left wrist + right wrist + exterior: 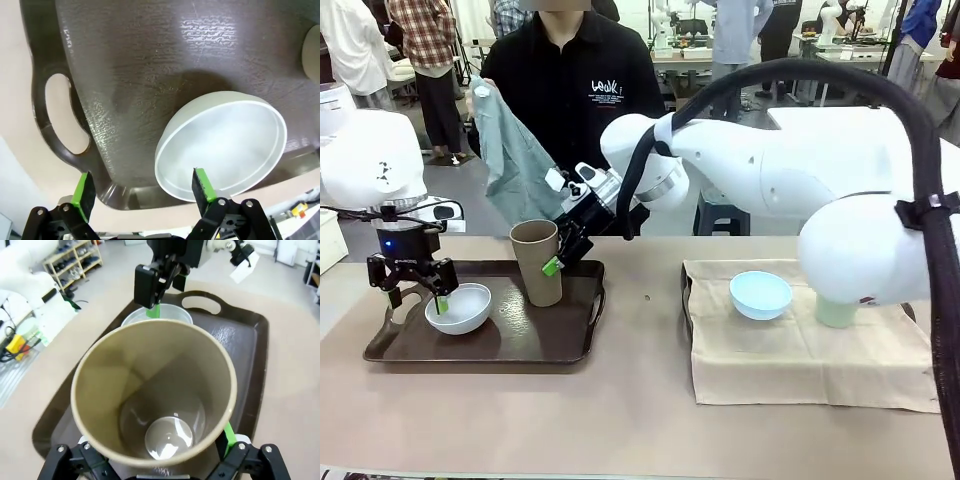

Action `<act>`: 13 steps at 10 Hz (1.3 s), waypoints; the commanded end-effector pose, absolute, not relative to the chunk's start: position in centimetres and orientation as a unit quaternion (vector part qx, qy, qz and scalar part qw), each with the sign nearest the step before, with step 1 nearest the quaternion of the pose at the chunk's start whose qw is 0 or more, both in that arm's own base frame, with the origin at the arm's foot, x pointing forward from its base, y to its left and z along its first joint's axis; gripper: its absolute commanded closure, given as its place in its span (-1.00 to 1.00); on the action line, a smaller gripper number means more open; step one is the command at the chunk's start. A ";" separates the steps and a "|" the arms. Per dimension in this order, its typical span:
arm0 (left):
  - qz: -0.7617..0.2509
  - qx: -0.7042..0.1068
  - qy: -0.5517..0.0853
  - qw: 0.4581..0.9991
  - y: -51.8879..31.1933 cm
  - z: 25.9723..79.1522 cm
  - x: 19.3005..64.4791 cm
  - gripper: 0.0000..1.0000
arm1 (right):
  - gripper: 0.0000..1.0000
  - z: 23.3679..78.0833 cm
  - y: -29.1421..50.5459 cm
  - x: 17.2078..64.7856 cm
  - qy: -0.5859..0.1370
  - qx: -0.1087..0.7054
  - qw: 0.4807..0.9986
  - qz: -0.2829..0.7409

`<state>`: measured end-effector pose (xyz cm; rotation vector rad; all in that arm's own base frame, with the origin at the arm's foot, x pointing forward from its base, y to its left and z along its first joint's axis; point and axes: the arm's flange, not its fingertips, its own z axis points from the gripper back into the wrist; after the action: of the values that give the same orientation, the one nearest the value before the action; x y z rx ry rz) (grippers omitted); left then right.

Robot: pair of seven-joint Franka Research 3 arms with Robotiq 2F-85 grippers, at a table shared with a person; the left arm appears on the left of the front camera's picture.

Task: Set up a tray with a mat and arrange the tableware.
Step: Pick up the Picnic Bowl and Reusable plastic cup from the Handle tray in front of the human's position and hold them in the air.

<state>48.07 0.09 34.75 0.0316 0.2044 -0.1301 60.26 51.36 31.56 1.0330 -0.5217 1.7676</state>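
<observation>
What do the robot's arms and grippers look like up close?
The left arm and right arm are smooth, rounded white shells. A ribbed black cable hose is strapped along the right one. Each ends in a black two-finger claw with bright green pads: the left gripper, with a small blue light above it, and the right gripper.

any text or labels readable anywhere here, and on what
Shirt print: white lettering on the person's black shirt, too blurred to read.
Tray: faint embossed marks near its handle, too small to read.
No other text can be read.
</observation>
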 end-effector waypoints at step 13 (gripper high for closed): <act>-0.061 -0.037 0.062 0.996 -0.6 34.5 48.7 1.00 | 1.00 30.2 53.3 62.5 -0.195 0.438 0.479 0.736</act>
<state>48.45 -0.60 34.55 -0.0693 0.1271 -0.1050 60.88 52.39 30.07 1.0845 -0.4939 1.7651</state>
